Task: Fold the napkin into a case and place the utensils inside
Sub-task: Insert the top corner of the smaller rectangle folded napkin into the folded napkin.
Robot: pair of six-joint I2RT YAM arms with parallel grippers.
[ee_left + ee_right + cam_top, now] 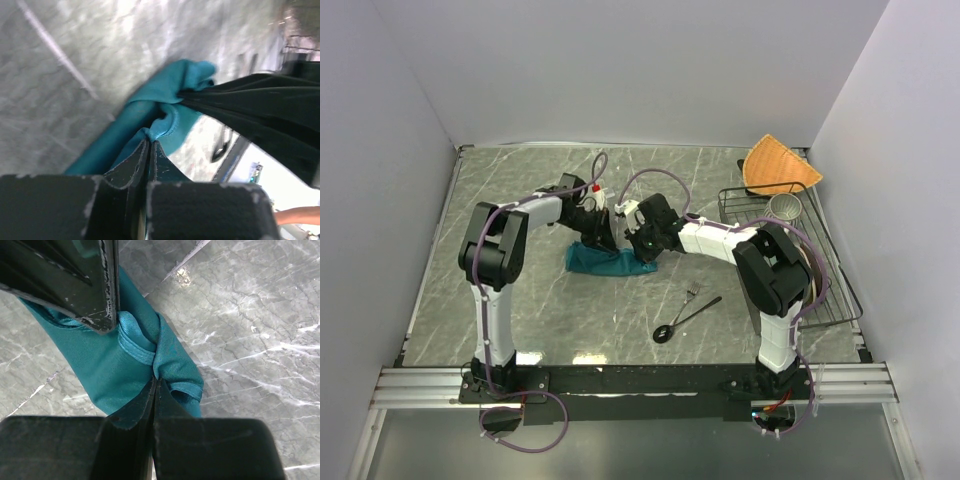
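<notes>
Left gripper (149,146) and right gripper (154,384) both pinch the teal napkin (608,263) at mid-table

Each gripper's jaws are pressed together on a fold of the cloth's hemmed edge, the two pinches just beside each other, and the napkin lies bunched in a crumpled strip on the grey marble table (520,200). The small silver fork (692,293) and the black-bowled spoon (682,321) lie side by side nearer the right arm's base, apart from the napkin

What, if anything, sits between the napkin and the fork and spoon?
Nothing visible: only bare table lies between the napkin and the fork and spoon. The left gripper and right gripper are both shut on the napkin.
</notes>
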